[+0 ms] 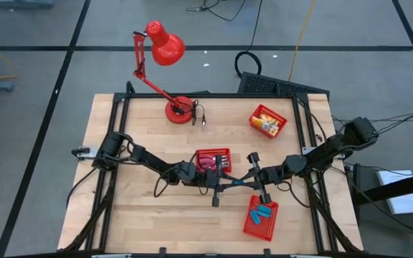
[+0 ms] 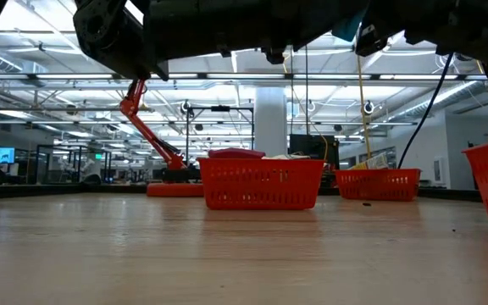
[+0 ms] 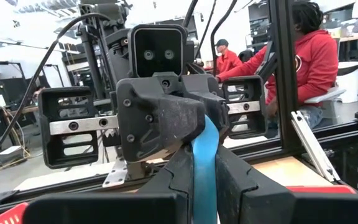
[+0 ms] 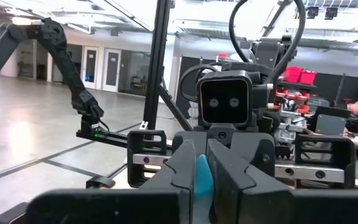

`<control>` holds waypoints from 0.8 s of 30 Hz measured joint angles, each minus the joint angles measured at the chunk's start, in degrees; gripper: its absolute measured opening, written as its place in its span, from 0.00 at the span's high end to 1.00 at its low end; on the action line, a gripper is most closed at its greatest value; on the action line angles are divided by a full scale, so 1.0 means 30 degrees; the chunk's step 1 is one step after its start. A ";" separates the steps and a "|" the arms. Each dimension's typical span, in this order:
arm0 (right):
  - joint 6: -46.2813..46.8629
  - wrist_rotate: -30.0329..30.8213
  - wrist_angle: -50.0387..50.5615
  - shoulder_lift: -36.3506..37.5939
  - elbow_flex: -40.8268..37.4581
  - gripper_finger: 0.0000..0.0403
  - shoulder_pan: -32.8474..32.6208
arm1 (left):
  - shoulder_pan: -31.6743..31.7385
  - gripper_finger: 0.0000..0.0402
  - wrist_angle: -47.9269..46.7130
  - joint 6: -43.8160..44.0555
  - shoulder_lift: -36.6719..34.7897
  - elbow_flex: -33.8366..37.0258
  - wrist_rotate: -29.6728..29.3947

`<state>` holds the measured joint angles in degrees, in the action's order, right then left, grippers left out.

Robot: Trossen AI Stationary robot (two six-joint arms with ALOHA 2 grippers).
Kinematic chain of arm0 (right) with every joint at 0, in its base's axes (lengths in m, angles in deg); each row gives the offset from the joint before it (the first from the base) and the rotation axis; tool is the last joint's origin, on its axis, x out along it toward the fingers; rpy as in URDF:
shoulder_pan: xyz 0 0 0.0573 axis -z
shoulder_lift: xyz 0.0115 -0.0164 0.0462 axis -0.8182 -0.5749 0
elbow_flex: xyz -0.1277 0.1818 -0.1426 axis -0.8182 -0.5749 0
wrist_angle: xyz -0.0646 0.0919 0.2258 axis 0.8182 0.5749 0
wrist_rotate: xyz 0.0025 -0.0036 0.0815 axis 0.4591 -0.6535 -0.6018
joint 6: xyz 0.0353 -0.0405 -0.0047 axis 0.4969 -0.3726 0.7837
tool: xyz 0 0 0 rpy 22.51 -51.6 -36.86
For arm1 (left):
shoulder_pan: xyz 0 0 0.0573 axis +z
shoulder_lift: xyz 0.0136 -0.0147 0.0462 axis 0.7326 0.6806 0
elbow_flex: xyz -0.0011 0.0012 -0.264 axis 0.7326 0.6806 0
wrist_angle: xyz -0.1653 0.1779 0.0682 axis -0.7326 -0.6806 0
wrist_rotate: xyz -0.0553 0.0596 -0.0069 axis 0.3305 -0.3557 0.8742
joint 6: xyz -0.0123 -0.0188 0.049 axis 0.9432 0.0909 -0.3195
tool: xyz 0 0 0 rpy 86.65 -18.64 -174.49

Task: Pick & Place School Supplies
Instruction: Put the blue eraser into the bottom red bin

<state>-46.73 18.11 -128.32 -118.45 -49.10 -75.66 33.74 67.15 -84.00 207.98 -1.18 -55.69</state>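
Note:
A slim blue block hangs above the middle of the table, between my two grippers, which meet nose to nose. My left gripper comes in from the table's left and is shut on one end. My right gripper comes in from the right and is shut on the other end. In the left wrist view the block runs from my own fingers into the facing gripper. In the right wrist view only a short blue piece shows between the fingers. My left gripper pinches the block's left end between its two fingers, flat faces against the pads. The fingers come nearly level from the table's left and lie along the block, which is lifted clear of the table. My right gripper pinches the block's right end between its two fingers. It comes nearly level from the table's right, along the block. The block stays clear of the table, spanning the short gap to the other gripper.
Three red mesh baskets stand on the table: one just beyond the grippers, one with yellow packets at the far right, one with blue blocks near the front. A red desk lamp stands at the far edge. People sit beyond the table.

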 joint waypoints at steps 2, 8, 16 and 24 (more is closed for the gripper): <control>0.0092 0.0026 0.0151 0.0000 0.0007 0.96 0.0000 | 0.0000 0.92 0.0046 0.0000 -0.0003 0.0000 -0.0007; -0.0006 0.0588 0.0111 -0.0001 0.0022 0.96 -0.0103 | -0.0042 0.92 0.0349 -0.0010 0.0003 -0.0007 0.0189; -0.0585 0.1887 0.0520 -0.0058 0.0022 0.96 -0.0787 | -0.0473 0.70 -0.0644 -0.0087 0.0003 -0.0058 -0.0026; -0.1181 0.3328 0.1028 0.0058 0.0022 0.96 -0.1590 | -0.1152 0.58 -0.3557 0.0002 -0.1001 -0.0066 -0.1228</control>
<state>-50.28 28.09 -125.23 -118.28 -49.04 -80.43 30.28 56.48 -84.00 204.97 -1.37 -59.38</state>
